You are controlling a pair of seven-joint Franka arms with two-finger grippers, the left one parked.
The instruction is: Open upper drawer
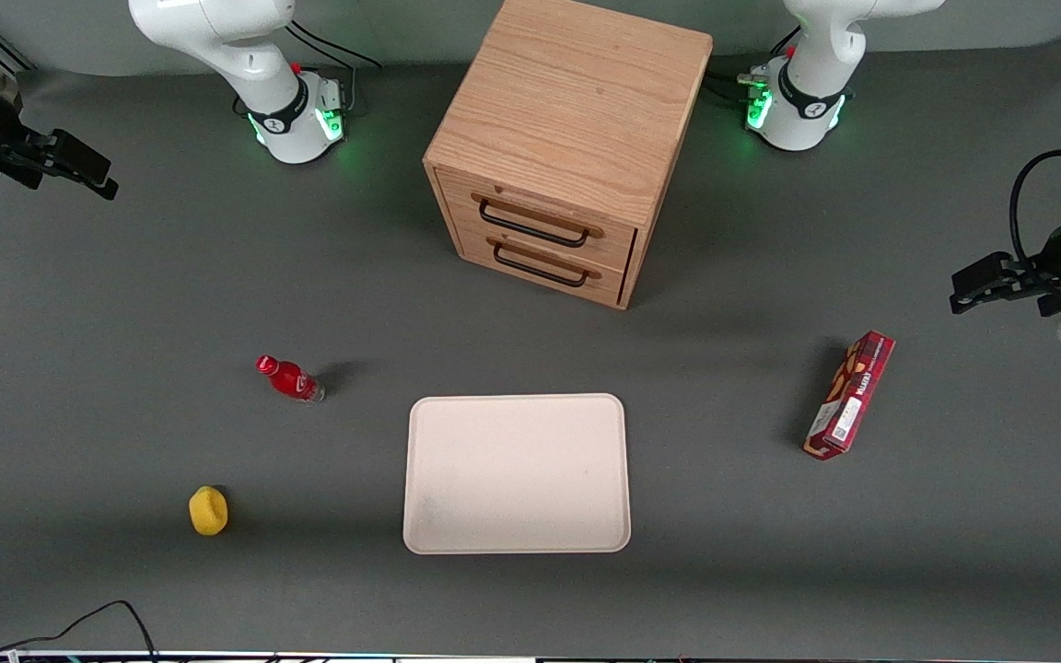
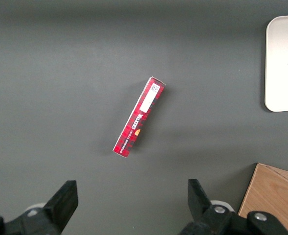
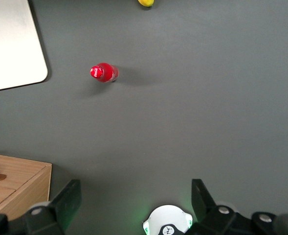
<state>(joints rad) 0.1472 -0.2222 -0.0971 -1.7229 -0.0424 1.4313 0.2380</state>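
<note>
I'm holding the gripper high over the table at the working arm's end, well apart from the cabinet, and its fingers are standing wide apart with nothing between them. Looking down through the wrist camera, I'm seeing a red bottle standing on bare table and a corner of the cabinet just coming into sight. The upper drawer is sitting shut in the cabinet near the middle of the table, its front facing the front camera at a slight angle, directly above the lower drawer. Its black wire handle is running level along the drawer front, so I'm judging that the gripper needs to travel sideways toward the middle of the table and come down in front of the cabinet, fingers straddling that handle across its long axis. Nothing is standing in the way; the tray lies nearer the camera.
</note>
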